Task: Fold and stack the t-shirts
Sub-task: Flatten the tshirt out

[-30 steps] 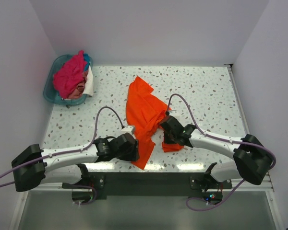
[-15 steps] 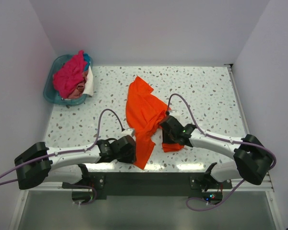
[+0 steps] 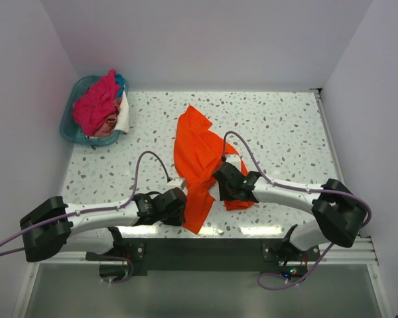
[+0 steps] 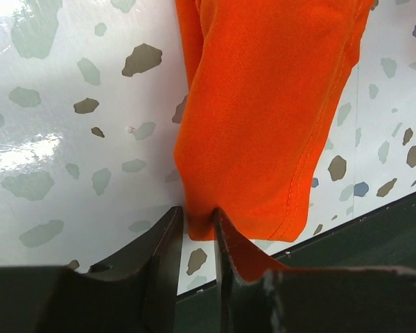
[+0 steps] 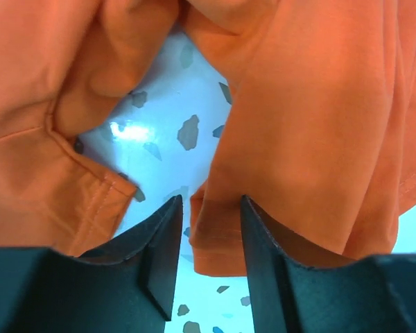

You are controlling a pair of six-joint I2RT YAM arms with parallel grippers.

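A bright orange t-shirt (image 3: 196, 149) lies crumpled in a long strip down the middle of the speckled table (image 3: 285, 126). My left gripper (image 3: 179, 202) is at the strip's near end; in the left wrist view its jaws (image 4: 199, 215) are closing on the bottom corner of the orange t-shirt (image 4: 263, 104). My right gripper (image 3: 224, 185) sits at the strip's right side. Its jaws (image 5: 211, 205) are open around a hemmed edge of the orange t-shirt (image 5: 319, 118). Magenta-pink (image 3: 96, 106), blue (image 3: 121, 83) and white (image 3: 124, 116) shirts are piled in the basket.
A teal plastic basket (image 3: 69, 129) stands at the table's far left corner against the wall. The table's near edge (image 4: 374, 215) with a dark rail runs just below the left gripper. White walls enclose the table on three sides.
The left gripper slid slightly toward the near edge at the shirt's bottom corner. The right gripper moved left, further onto the shirt's right side.
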